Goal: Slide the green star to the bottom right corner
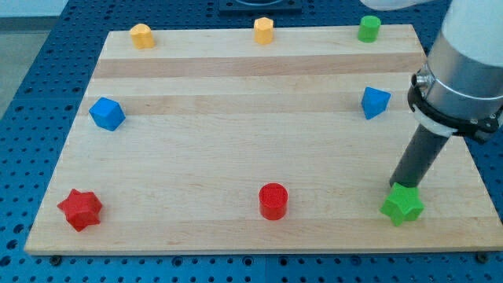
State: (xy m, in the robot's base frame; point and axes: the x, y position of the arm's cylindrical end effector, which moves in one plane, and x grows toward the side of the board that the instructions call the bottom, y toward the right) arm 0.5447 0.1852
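Board (236, 141) of pale wood lies on a blue perforated table (31, 94). The arm (468, 71) enters from the view's upper right, its dark rod slanting down and left; my tip (397, 185) touches the top edge of the green star (402, 205), near the bottom right corner. The rod has no jaws and holds nothing. Elsewhere sit a red star (80, 209), red cylinder (273, 201), blue blocks (107, 114) (375, 102), yellow blocks (141, 36) (263, 31) and a green cylinder (368, 28).

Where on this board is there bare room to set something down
The wide middle is free, bordered by the blue cube, blue wedge and red cylinder. It is crowded at the view's bottom right: my tip touches the green star.
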